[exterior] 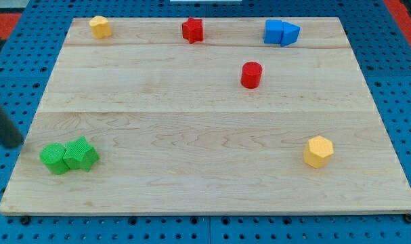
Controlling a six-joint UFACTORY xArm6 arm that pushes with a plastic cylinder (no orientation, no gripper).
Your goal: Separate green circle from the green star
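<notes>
Camera view: a blurred dark rod (3,122) crosses the view's left edge, beside the board (191,115) and over the blue pegboard (401,81). Its lower end, my tip (15,144), seems to sit just off the board's left edge, though the blur makes the exact end hard to place. The rod's upper part is cut off by the frame. It is a bare rod with nothing to spread or pinch, and it touches no block.

The green circle (53,158) and green star (80,154) sit pressed together near the board's bottom-left corner, circle on the left, star on the right. The tip lies up and left of the circle, near but apart.

Along the top: a yellow block (99,26), a red star (192,30) and two blue blocks pressed together, a cube and a triangle. A red cylinder (251,74) stands below these; a yellow hexagon (318,151) lies at lower right.
</notes>
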